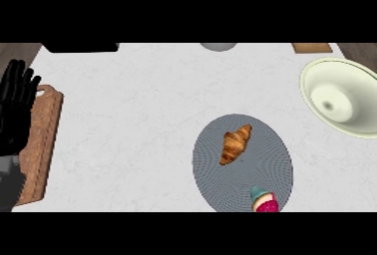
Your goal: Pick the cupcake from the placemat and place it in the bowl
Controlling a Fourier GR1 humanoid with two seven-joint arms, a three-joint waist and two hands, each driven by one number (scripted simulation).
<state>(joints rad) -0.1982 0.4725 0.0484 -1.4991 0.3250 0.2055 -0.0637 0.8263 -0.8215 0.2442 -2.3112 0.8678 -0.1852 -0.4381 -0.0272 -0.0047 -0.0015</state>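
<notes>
1. Nearest you: the cupcake [264, 201] lies tipped on its side at the near end of the grey oval placemat [243, 129], pink top toward the lower edge, partly cut by it. Nothing touches it. You are at the very start, by my reading: the pick is not yet begun.
2. Your right hand shows nowhere in the view. The next move, I judge, calls for bringing it in from the lower right and closing round the cupcake's wrapper; expect an awkward grasp, since it lies on its side.
3. Mid-placemat: a croissant [236, 144], well apart from the cupcake. Keep off it.
4. Left edge: your left hand [16, 107] rests with fingers straight and spread, holding nothing, over the wooden cutting board [44, 144].
5. Far right on the bench [132, 99]: the pale bowl [342, 97], with nothing visible inside, well apart from the placemat. That is the drop target.
</notes>
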